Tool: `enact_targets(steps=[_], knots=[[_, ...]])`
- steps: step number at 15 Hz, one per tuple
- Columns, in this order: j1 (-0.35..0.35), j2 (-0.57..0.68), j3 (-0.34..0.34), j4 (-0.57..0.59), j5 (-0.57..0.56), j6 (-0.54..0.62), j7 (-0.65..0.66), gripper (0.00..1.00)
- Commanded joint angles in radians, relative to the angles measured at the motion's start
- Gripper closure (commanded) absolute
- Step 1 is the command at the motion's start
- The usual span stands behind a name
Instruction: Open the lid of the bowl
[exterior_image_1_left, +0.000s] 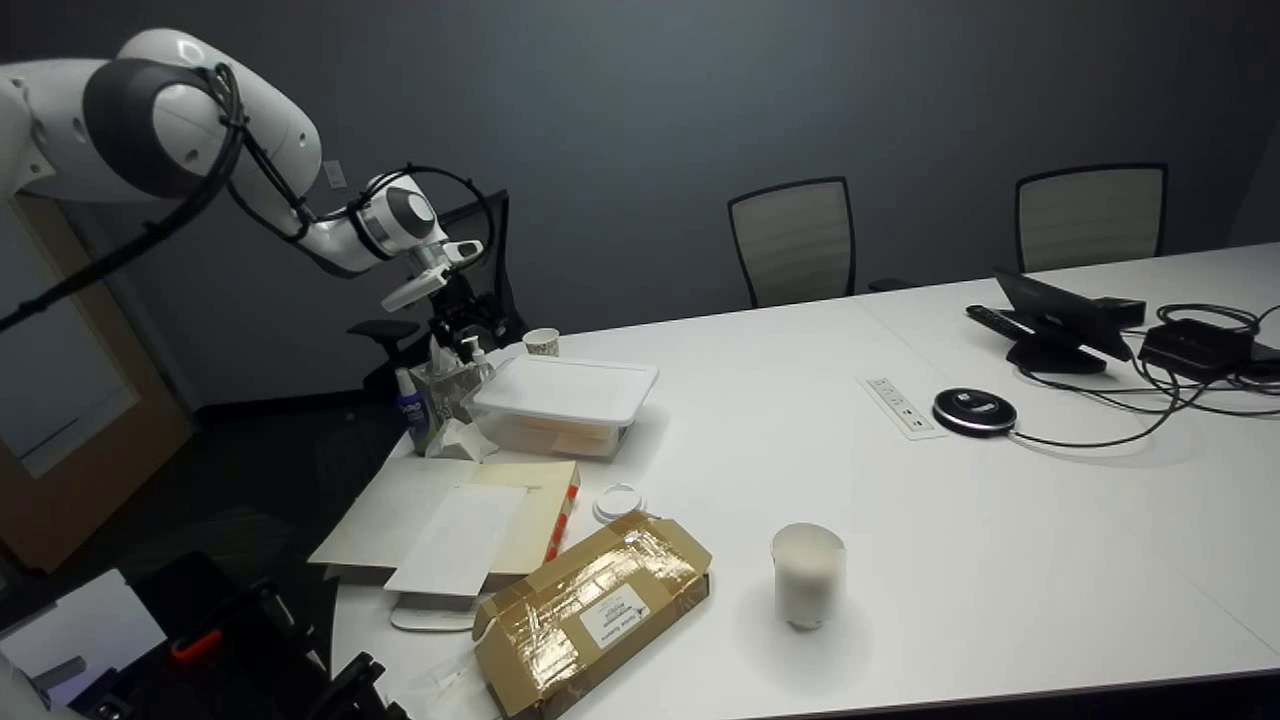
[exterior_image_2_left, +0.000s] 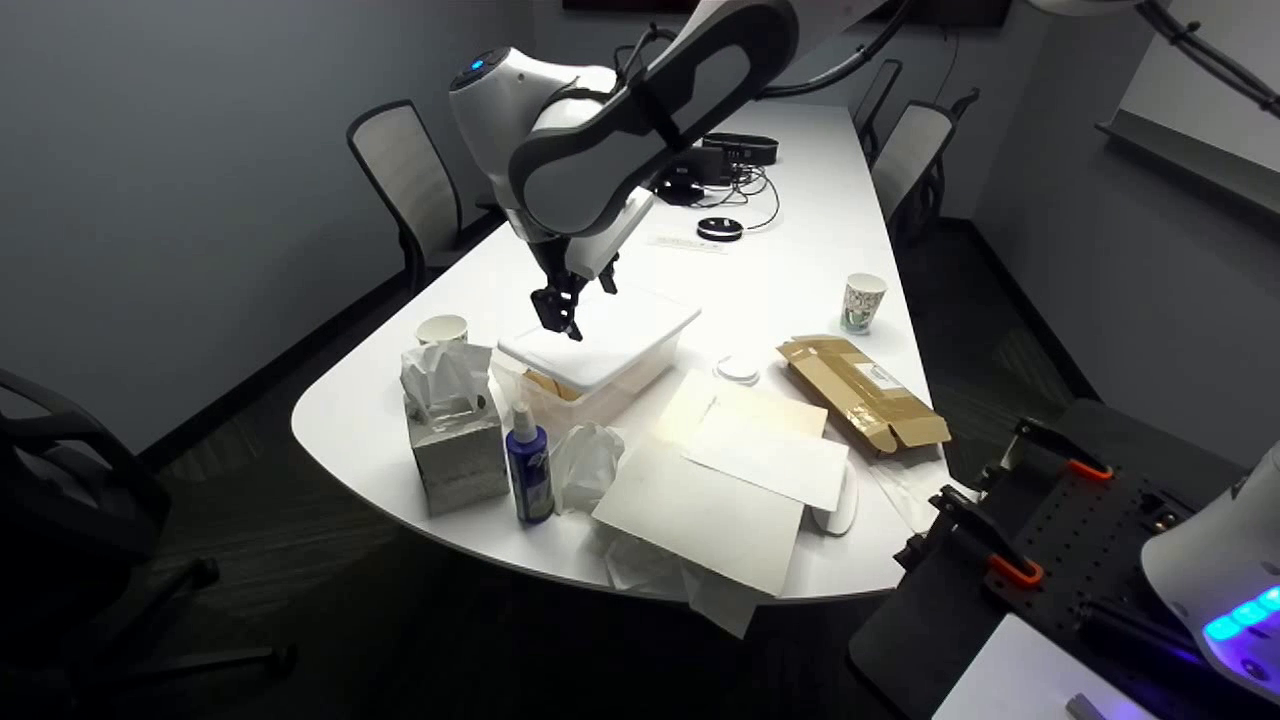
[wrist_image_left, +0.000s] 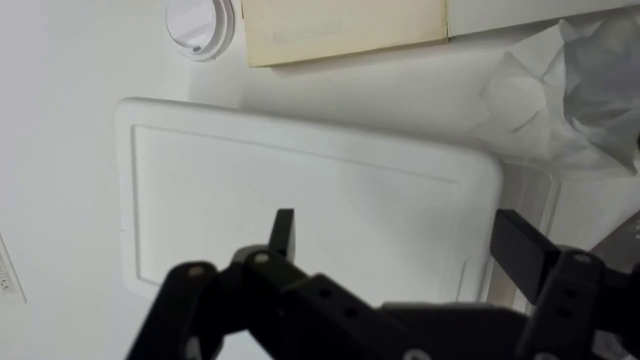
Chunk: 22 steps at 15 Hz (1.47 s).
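Evidently askew, yet still on: the lid (wrist_image_left: 310, 195) awaits lifting

In both exterior views the white lid lies across the top of the bowl (exterior_image_1_left: 550, 437), a low see-through container on the table (exterior_image_1_left: 730, 430); the wrist view shows it stopping short of the rim at one short end. Just under that edge something brown (exterior_image_2_left: 548, 385) shows in an exterior view. So the opening looks begun at most; raising the lid clear and setting it aside would be what is left. The fingers (wrist_image_left: 522, 252) stand wide apart with nothing gripped: in the wrist view one is over the lid's top, the other just past that short edge. Whether either touches it, I cannot tell. Near that end are a crumpled white sheet (wrist_image_left: 522, 100), a spray bottle (exterior_image_2_left: 530, 470) and a tissue box (exterior_image_2_left: 457, 460). Farther off are a brown package (exterior_image_1_left: 595, 612) and a paper cup (exterior_image_1_left: 808, 580).
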Motion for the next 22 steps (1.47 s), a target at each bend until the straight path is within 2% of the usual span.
enact_targets(steps=[1,12,22], knots=[[0.028,0.100,-0.013,0.151,0.050,-0.013,-0.084,0.00],[0.106,0.289,-0.040,0.418,0.081,-0.182,-0.187,0.00],[0.118,0.433,-0.094,0.609,0.077,-0.282,-0.194,0.00]])
